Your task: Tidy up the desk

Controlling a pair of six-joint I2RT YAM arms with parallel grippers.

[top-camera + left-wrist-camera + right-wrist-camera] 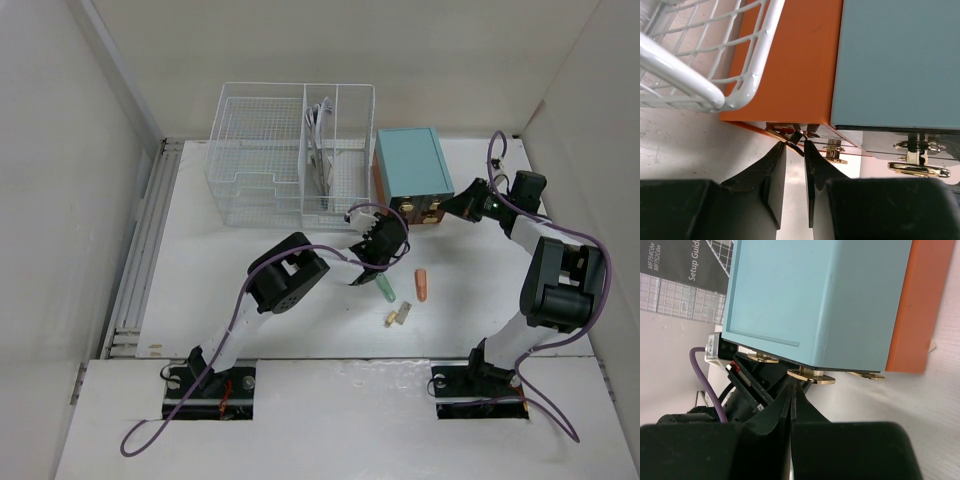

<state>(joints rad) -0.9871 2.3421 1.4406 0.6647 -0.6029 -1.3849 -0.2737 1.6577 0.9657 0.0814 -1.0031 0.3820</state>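
The left gripper (pixel 795 143), nearly closed at the stiff, slick brass drawer pull (pixel 782 133) just ahead of its tips, grip unconfirmed, should pinch squarely.

On the desk (pixel 250 290), the wire basket (pixel 290 150) stands upper centre of the frame, with the drawer box (pixel 412 165) just right of it. Small loose items (pixel 422 285) lie below the box.

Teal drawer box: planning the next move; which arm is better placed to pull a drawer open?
Probably left: the left gripper pinches a brass drawer pull; the right gripper is shut, merely pointing at a second pull.
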